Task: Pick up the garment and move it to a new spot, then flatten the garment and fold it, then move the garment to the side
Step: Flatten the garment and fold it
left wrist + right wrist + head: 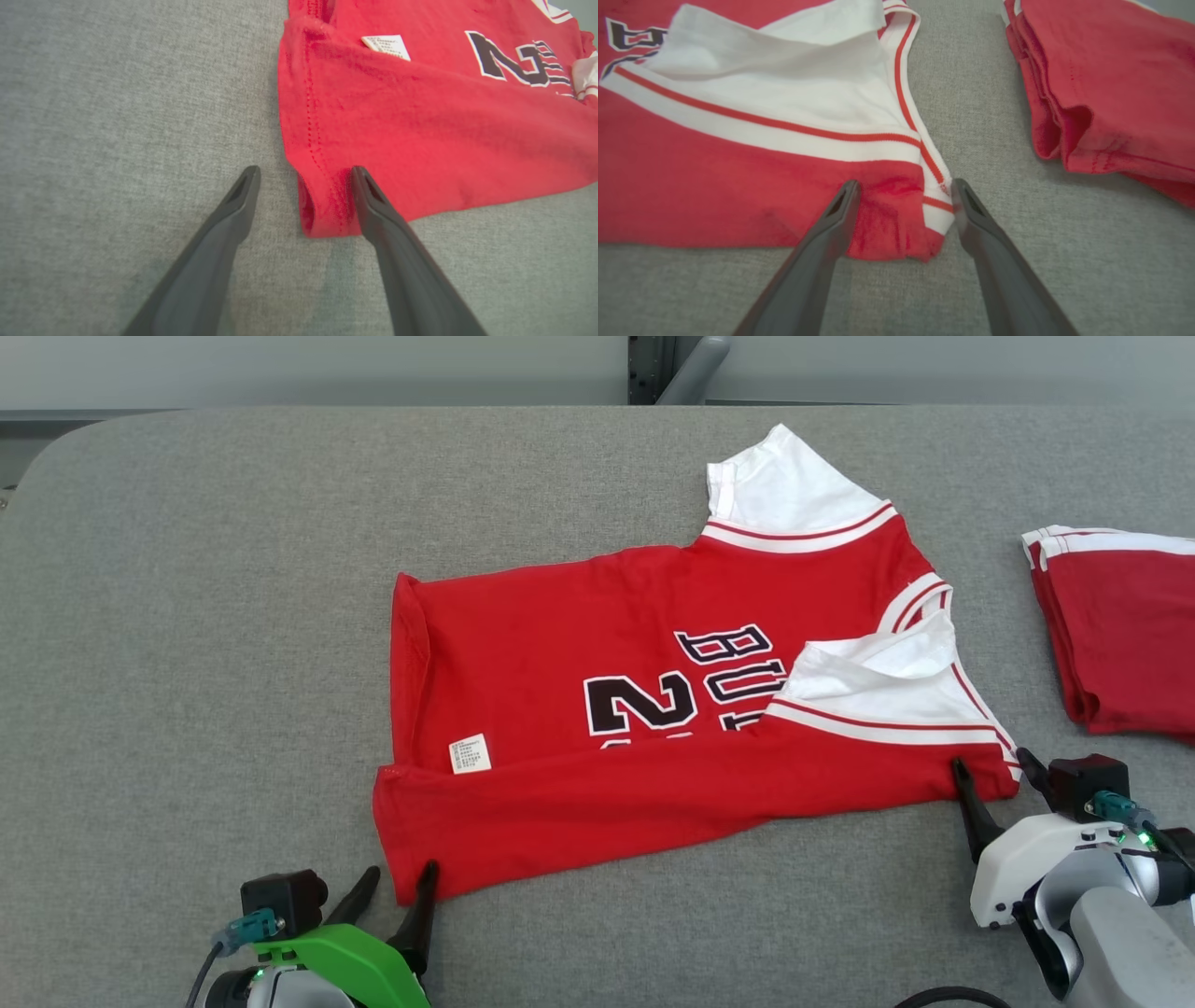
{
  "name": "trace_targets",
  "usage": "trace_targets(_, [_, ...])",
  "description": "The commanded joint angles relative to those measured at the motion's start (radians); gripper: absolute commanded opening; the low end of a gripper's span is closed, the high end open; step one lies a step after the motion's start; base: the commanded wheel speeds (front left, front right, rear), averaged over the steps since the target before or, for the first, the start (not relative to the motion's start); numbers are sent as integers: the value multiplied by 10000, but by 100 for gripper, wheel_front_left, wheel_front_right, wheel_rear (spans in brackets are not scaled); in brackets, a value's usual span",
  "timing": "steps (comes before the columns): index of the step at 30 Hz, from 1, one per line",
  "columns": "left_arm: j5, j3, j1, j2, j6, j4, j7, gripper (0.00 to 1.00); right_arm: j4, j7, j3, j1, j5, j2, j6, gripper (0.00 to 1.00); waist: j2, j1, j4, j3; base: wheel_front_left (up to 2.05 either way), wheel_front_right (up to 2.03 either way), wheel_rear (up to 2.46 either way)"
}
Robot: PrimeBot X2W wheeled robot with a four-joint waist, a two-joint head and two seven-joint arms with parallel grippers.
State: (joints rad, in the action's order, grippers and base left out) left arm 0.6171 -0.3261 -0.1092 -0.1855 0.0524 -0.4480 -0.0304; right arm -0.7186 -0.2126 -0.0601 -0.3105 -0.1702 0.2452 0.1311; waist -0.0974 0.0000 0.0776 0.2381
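Wide open on the left gripper, straddling the near hem corner of the red short-sleeved jersey with white sleeves and black lettering, gripping nothing. Wide open too on the right gripper, bracketing the near shoulder corner below the white striped sleeve, likewise gripping nothing. Spread across the middle of the grey fabric-covered table, with the near long edge turned up over the body and a small white care label exposed. Well apart at the right, a folded stack of red cloth. Seemingly mid-fold, first lengthwise fold down. Next, probably: close on both corners together, lift evenly, carry across without disturbing the sleeve.
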Motion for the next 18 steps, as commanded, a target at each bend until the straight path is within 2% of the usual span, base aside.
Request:
trace_targets(1, [3, -112, -3, 5, 12, -111, 207, 100, -209, -9, -125, -91, -145, 147, -7, 100, -1, 0, 83, 19, 0, 0, 0])
trace_targets(6, [400, -266, 116, 149, 147, -138, 847, 100, -838, 417, -860, -370, -878, 300, -7, 98, -1, 0, 173, 22, 0, 0, 0])
trace_targets(7, [517, -303, 125, 184, 200, -150, 981, 100, -879, 489, -970, -425, -1075, 318, -7, 45, -1, 0, 177, 19, 0, 0, 0])
trace_targets(8, [624, -338, 136, 253, 259, -169, 1125, 44, -929, 597, -1080, -469, -1289, 309, -7, 6, -1, 0, 179, 13, 0, 0, 0])
trace_targets(9, [735, -388, 144, 297, 346, -166, 1279, 3, -939, 706, -1214, -508, -1503, 332, -7, 0, -1, 0, 179, 3, 0, 0, 0])
trace_targets(10, [830, -452, 140, 287, 412, -147, 1408, 0, -917, 788, -1346, -549, -1738, 391, -7, 0, -1, 0, 175, -14, 0, 0, 0])
trace_targets(13, [1143, -488, 135, 68, 542, 41, 1749, 0, -713, 1247, -1772, -601, -2548, 612, -10, 0, -1, 0, 148, -89, 0, 0, 0])
trace_targets(18, [1810, -235, 311, -840, 684, 1121, 2651, 0, 521, 2268, -2137, -303, -4235, 1464, -13, 0, -1, 0, 122, -203, 0, 0, 0])
